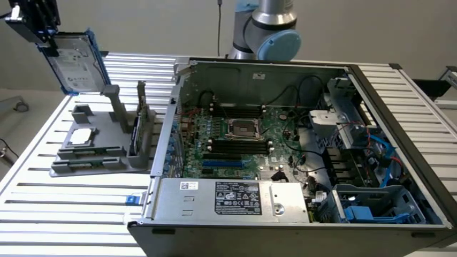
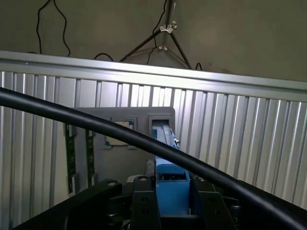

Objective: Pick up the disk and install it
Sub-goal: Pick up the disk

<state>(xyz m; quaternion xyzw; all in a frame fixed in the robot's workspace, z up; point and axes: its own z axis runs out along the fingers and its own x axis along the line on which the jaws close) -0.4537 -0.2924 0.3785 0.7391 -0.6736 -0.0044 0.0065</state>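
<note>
Holding the disk (image 1: 75,63) in the claw (image 1: 48,44), clenched on one end of the blue carrier (image 2: 171,189); from the wrist, carrier edge seated between both fingers (image 2: 144,203). Hanging down from the claw, slightly tilted, touching nothing else. Below the claw: grey fixture (image 1: 100,144) on the surface (image 1: 57,214), with the small square chip (image 1: 81,136) and the thin upright card (image 1: 141,112) sitting in it, well apart from the disk. Lower and off to one side of the claw: open computer case (image 1: 286,134), with the blue drive cage (image 1: 378,206) at the corner farthest from the claw. Reads as the carry phase, pick apparently done, install not yet. To do it well: steady clamp force, no re-gripping in mid-air; constant tilt to avoid swing; enough height to clear the card and the case wall; an eye on the black cable (image 2: 120,134) crossing in front of the claw for snags. Better slow and smooth than fast, given a grip on a thin plastic edge.
</note>
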